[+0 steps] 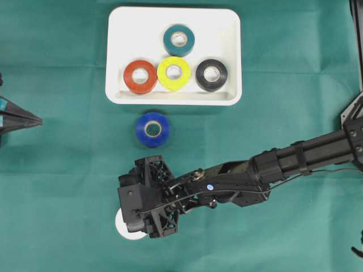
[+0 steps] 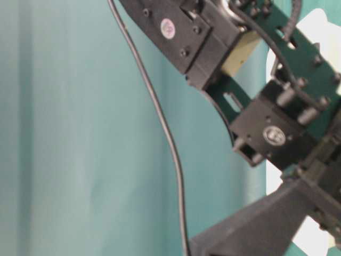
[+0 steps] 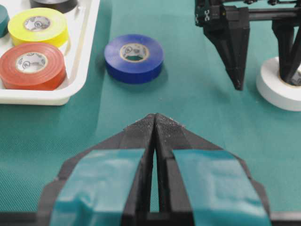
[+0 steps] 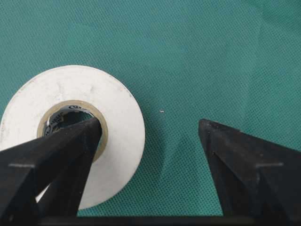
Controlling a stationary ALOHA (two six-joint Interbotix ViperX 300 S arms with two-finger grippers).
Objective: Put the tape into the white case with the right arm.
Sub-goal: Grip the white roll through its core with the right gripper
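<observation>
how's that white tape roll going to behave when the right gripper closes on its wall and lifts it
The white tape roll lies flat on the green cloth, so it probably won't roll until tilted onto its edge. Its thick wound wall looks stiff, unlikely to crush. With one finger of the right gripper in its core, it may swing once lifted.

White tape roll [image 4: 70, 136] lay flat on the green counter, well below the white case [image 1: 173, 55], one finger [image 4: 51, 165] of the right arm's hand [image 4: 150, 155] down in its core, the other outside on bare cloth, not clamped. Blue tape roll [image 1: 153, 129] lay flat just below the case's near rim, outside it. Case was a shallow white rectangular tray, rounded corners, holding four rolls flat: teal [image 1: 179, 39] at the back, red [image 1: 140, 76], yellow [image 1: 173, 72], black [image 1: 211, 75] in a row.
</observation>
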